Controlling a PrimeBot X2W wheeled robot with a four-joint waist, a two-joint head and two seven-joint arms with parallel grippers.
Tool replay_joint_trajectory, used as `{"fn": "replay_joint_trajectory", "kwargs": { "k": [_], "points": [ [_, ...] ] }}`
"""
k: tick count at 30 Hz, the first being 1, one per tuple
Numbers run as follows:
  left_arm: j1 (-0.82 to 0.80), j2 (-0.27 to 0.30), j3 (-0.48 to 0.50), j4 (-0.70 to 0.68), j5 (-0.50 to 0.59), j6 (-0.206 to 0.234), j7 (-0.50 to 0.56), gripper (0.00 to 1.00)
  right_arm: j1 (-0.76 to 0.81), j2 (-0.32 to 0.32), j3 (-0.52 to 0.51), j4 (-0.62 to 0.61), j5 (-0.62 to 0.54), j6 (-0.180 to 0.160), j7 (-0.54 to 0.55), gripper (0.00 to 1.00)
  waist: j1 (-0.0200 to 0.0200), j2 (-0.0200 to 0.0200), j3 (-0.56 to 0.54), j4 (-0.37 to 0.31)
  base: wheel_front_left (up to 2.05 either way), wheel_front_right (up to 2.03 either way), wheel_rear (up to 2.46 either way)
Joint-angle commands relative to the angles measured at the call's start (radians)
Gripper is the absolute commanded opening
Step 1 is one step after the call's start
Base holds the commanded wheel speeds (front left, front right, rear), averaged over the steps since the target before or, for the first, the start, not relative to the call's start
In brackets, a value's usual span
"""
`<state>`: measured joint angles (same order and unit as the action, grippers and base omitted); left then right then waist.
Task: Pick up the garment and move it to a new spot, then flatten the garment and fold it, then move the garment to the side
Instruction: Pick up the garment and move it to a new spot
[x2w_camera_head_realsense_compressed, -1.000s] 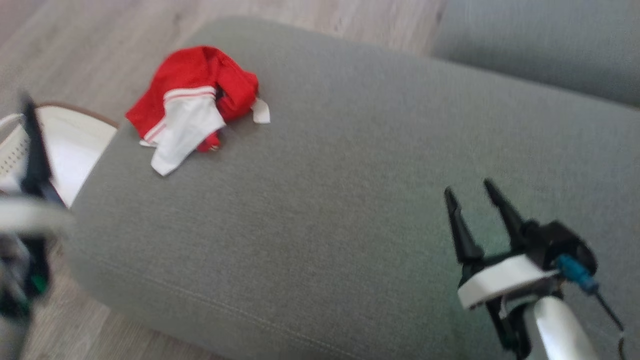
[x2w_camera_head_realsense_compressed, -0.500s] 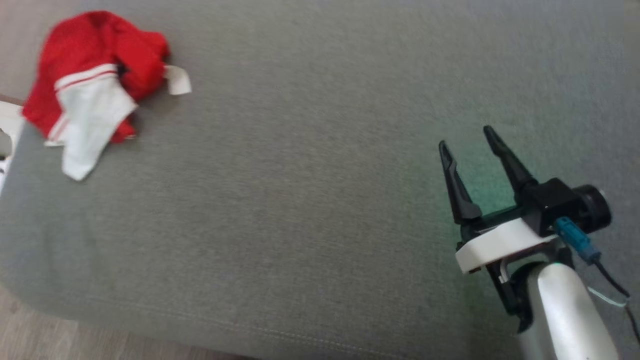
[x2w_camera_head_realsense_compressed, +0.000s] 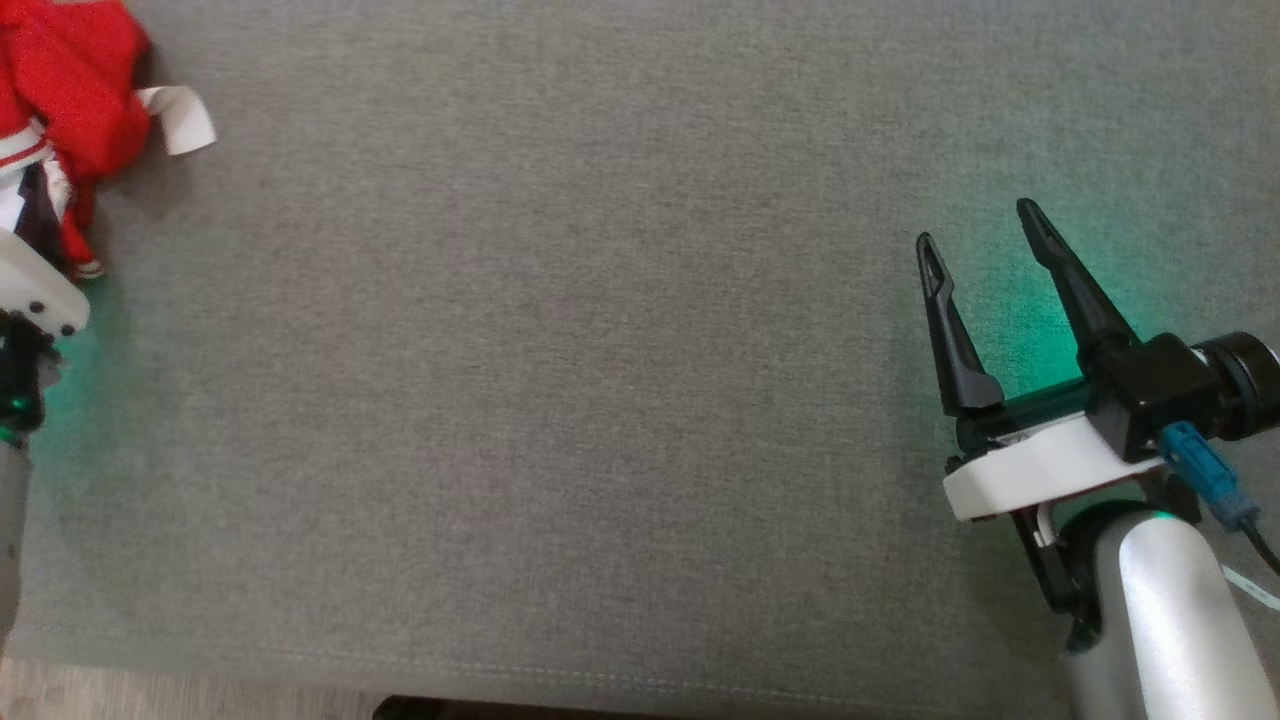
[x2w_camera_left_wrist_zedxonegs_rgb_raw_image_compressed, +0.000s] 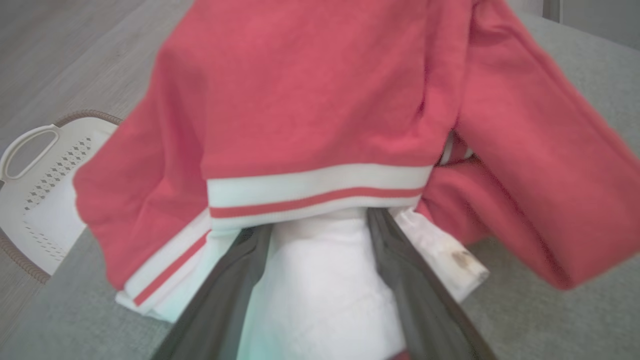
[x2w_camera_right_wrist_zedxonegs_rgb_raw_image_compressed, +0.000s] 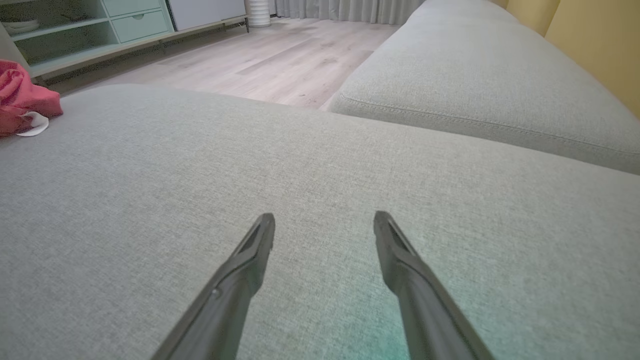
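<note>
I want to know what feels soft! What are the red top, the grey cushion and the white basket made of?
Red top: soft matte knit cloth, probably cotton-like; it folds and droops.
Grey cushion: matte woven upholstery fabric; fine weave and a stitched seam show.
White basket: likely hard plastic, with punched holes and a moulded handle.

The head view's edge is cropping your garment (x2w_camera_head_realsense_compressed: 60, 90); its hem is covering the left gripper's (x2w_camera_left_wrist_zedxonegs_rgb_raw_image_compressed: 315, 225) tips. Another edge is cropping the basket (x2w_camera_left_wrist_zedxonegs_rgb_raw_image_compressed: 55, 170).
</note>
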<state>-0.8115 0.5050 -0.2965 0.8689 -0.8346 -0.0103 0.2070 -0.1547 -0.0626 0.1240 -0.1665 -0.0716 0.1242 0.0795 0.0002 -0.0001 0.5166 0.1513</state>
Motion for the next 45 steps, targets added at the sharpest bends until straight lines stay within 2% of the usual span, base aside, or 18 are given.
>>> {"fn": "replay_joint_trajectory", "kwargs": {
  "k": [1, 2, 3, 4, 5, 10, 15, 19, 24, 28, 33, 38, 45],
  "points": [
    [-0.031, 0.059, 0.026, -0.005, 0.010, -0.003, 0.006, 1.00, -0.014, 0.000, 0.023, -0.041, -0.005, 0.007, 0.004, 1.00, -0.0002, 0.0001, 0.014, -0.013, 0.00, 0.00, 0.00],
    [-0.040, 0.057, 0.022, 0.015, 0.010, -0.009, 0.012, 1.00, -0.015, 0.000, 0.020, -0.043, -0.005, 0.007, 0.003, 1.00, -0.0002, 0.0001, 0.016, -0.014, 0.00, 0.00, 0.00],
    [-0.049, 0.056, 0.020, 0.033, 0.009, -0.015, 0.015, 0.51, -0.015, 0.000, 0.017, -0.043, -0.005, 0.007, 0.002, 1.00, -0.0002, 0.0001, 0.016, -0.015, 0.00, 0.00, 0.00],
    [-0.057, 0.055, 0.018, 0.048, 0.009, -0.021, 0.013, 0.30, -0.015, 0.001, 0.014, -0.043, -0.004, 0.007, -0.002, 1.00, -0.0002, 0.0001, 0.015, -0.017, 0.00, 0.00, 0.00],
    [-0.064, 0.055, 0.018, 0.061, 0.011, -0.025, 0.002, 0.00, -0.016, 0.002, 0.010, -0.042, -0.003, 0.007, -0.006, 1.00, -0.0002, 0.0001, 0.013, -0.017, 0.00, 0.00, 0.00],
    [-0.101, 0.083, 0.004, 0.101, 0.045, -0.044, -0.066, 0.00, -0.017, 0.006, 0.005, -0.015, 0.009, 0.007, -0.028, 1.00, -0.0002, 0.0001, -0.035, -0.016, 0.00, 0.00, 0.00],
    [-0.134, 0.127, -0.019, 0.108, 0.082, -0.068, -0.121, 0.00, -0.013, 0.010, 0.012, 0.048, 0.042, 0.007, -0.062, 1.00, -0.0002, 0.0001, -0.139, -0.026, 0.00, 0.00, 0.00],
    [-0.173, 0.170, -0.060, 0.066, 0.129, -0.090, -0.142, 0.00, 0.010, 0.012, 0.008, 0.119, 0.104, 0.007, -0.106, 1.00, -0.0002, 0.0001, -0.267, -0.052, 0.00, 0.00, 0.00],
    [-0.207, 0.177, -0.113, -0.027, 0.163, -0.105, -0.117, 0.00, 0.046, 0.012, 0.010, 0.182, 0.166, 0.007, -0.146, 1.00, -0.0002, 0.0001, -0.380, -0.095, 0.00, 0.00, 0.00],
    [-0.210, 0.146, -0.145, -0.132, 0.166, -0.096, -0.058, 0.00, 0.074, 0.012, 0.017, 0.222, 0.208, 0.007, -0.169, 1.00, -0.0002, 0.0001, -0.452, -0.144, 0.00, 0.00, 0.00],
    [-0.202, 0.089, -0.178, -0.326, 0.160, -0.069, 0.006, 0.00, 0.078, 0.012, 0.021, 0.245, 0.230, 0.007, -0.186, 1.00, -0.0002, 0.0001, -0.487, -0.197, 0.00, 0.00, 0.00],
    [-0.178, 0.018, -0.201, -0.517, 0.129, -0.033, 0.058, 0.00, 0.070, 0.012, 0.026, 0.253, 0.243, 0.007, -0.198, 1.00, -0.0002, 0.0001, -0.481, -0.227, 0.00, 0.00, 0.00],
    [-0.069, -0.027, -0.225, -0.671, 0.113, 0.014, 0.043, 0.00, 0.059, 0.012, 0.032, 0.265, 0.256, 0.007, -0.214, 1.00, -0.0002, 0.0001, -0.436, -0.240, 0.00, 0.00, 0.00]
  ]
}}
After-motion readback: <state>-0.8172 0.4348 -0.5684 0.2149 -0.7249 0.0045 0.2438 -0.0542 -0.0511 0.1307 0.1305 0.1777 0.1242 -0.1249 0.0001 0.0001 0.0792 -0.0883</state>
